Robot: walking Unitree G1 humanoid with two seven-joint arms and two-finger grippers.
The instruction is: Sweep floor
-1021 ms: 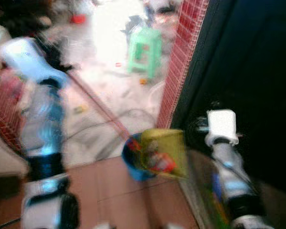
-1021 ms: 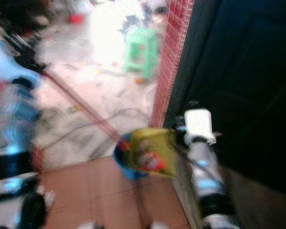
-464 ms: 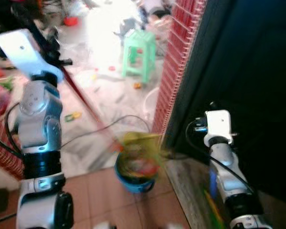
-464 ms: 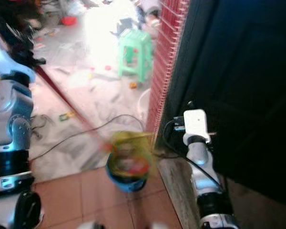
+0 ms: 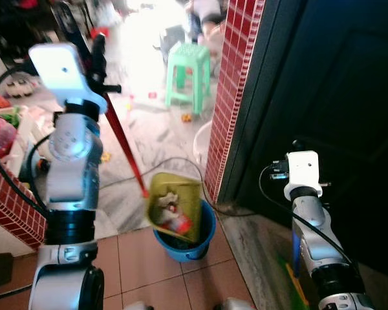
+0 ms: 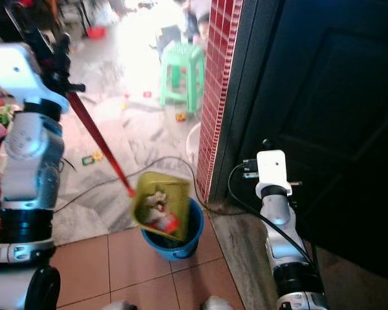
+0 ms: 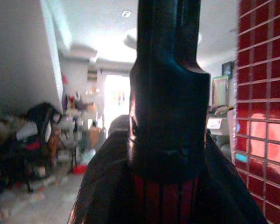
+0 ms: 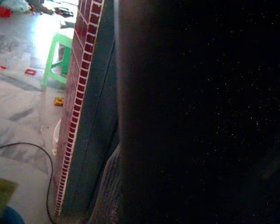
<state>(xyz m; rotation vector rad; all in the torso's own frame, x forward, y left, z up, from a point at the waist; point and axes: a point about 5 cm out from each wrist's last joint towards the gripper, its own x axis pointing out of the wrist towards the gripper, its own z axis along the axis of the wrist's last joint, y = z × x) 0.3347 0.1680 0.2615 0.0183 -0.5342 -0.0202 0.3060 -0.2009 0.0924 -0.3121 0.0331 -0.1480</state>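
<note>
The left tool grips the red handle, tipping the dustpan over the bucket. Litter may miss the bucket if the pan swings. The right tool is by the dark door; I cannot tell its state.

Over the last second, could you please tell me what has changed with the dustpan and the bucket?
The yellow dustpan on its red handle, held by the left gripper, has tipped over the blue bucket and now lies open side up with the rubbish still resting in it. The camera itself has shifted and the blur has cleared. The bucket, the green stool and the right arm stayed as they were.
</note>
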